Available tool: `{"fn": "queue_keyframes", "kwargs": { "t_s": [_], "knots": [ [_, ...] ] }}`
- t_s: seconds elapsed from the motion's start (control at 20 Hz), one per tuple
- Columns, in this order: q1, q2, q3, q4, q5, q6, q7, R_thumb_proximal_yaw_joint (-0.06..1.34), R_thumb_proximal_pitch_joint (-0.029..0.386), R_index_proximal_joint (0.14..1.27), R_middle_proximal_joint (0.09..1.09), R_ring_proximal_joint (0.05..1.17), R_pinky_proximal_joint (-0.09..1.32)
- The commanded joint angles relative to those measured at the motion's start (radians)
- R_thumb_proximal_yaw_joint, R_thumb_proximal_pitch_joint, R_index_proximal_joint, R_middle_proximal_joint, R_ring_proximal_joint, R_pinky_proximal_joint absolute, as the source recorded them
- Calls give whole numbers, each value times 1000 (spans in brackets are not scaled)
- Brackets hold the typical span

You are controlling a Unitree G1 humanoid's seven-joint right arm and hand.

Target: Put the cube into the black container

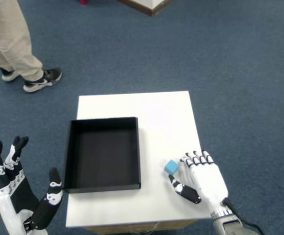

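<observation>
A small light-blue cube (171, 167) rests on the white table (152, 107), just right of the black container (137, 147), a shallow square tray with nothing in it. My right hand (201, 177) lies on the table directly right of the cube. It is open, palm down. Its fingertips (185, 159) sit close to the cube's right side, and the thumb (182, 189) reaches out just below the cube. Whether a finger touches the cube is too fine to tell. The cube is not lifted.
The other hand (19, 198) hovers open off the table's left front corner. A person's legs and shoes (36, 78) stand on the blue carpet at the far left. The table's front edge runs just beneath my right wrist.
</observation>
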Motion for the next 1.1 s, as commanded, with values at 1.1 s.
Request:
{"fn": "queue_keyframes", "kwargs": {
  "t_s": [1.1],
  "knots": [
    [-22, 10, 35, -14, -59, -6, -157, 263, 128, 548, 289, 234, 100]
  ]
}}
